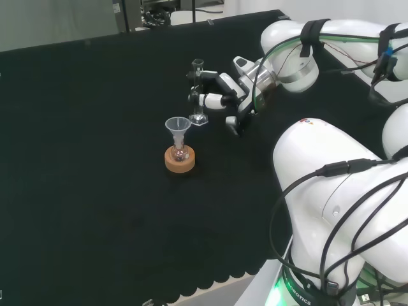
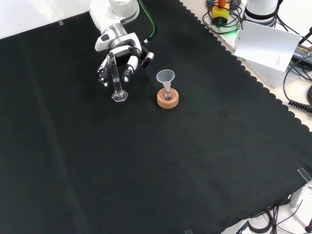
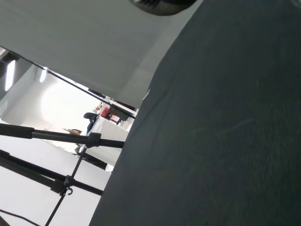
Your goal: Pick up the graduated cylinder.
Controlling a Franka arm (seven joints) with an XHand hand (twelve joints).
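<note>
Graduated cylinder (image 1: 197, 92): clear, upright, its hexagonal foot resting on the surface (image 1: 95, 159), which is draped in black cloth. Stands near the middle of the far half in the head view; in the front view it sits upper left of centre. The thin transparent wall is hard to trace against the cloth, and whether it holds any liquid cannot be made out.

Hand (image 1: 223, 95): black and white, reaching in from the right in the head view, level with the cylinder's middle. Fingers (image 2: 130, 63) lie on both sides of the tube, partly curled about it. In the front view the tube crosses in front of the palm and hides part of it. Actual contact cannot be confirmed; the foot is on the cloth.

Funnel (image 2: 165, 78): clear, seated in the neck of a small flask (image 2: 167, 93). The flask is mostly hidden by its cork ring stand (image 2: 167, 99). This group stands just right of the cylinder in the front view, nearer the camera in the head view, and apart from the cylinder.

Wrist view: black cloth and the room beyond; a dark blurred part is cut off at the frame edge.
</note>
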